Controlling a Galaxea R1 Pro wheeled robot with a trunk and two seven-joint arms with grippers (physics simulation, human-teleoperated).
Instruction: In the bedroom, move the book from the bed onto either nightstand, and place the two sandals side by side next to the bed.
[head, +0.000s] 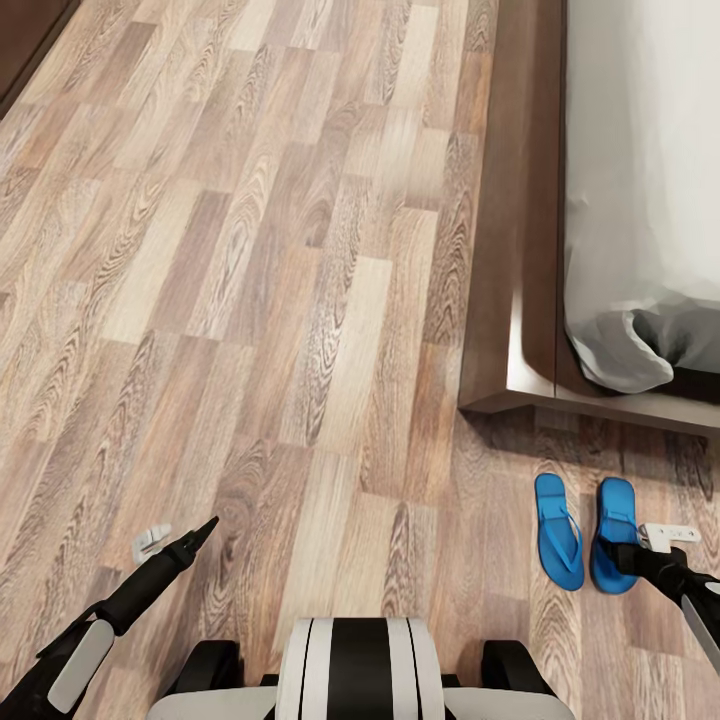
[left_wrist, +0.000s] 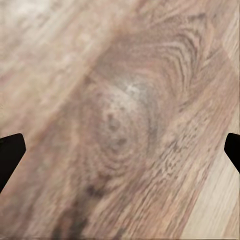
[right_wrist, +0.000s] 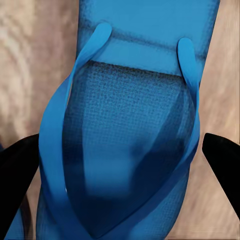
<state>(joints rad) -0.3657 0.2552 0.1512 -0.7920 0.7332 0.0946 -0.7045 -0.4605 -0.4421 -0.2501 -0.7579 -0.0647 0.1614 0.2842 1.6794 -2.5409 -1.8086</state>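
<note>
1. The two sandals lie on the floor (head: 250, 300) just off the bed (head: 640, 150) frame's near corner, side by side and close but not touching. The left sandal (head: 558, 531) and right sandal (head: 612, 530) both run lengthwise away from you in the head view, roughly along the bed's long side.

2. Your right gripper (head: 668, 537) hangs over the middle of the right sandal's width. In the right wrist view the right sandal (right_wrist: 135, 150) sits squarely between the two dark fingertips (right_wrist: 17, 165), its long axis running along the direction the camera looks across, straps meeting in a V toward the near end.

3. Right jaws: spread wide, one tip on either side of the sole, gripping nothing. Whether they hang above the sandal or touch it, you cannot tell from these views.

4. Left gripper (head: 178, 542) hovers over bare floor, well apart from both sandals. Left jaws: spread, nothing between them; the left wrist view gives only wood grain (left_wrist: 120, 125).

5. Right arm is plainly the nearer one for any sandal work. Judgement: the pair already looks parallel and next to the bed, so the sandal half reads as done or nearly so.

6. The book and nightstand are not located from these pictures.

7. Risk, as a guess: closing across the sole's width from here could skew the sandal out of line with its mate.
</note>
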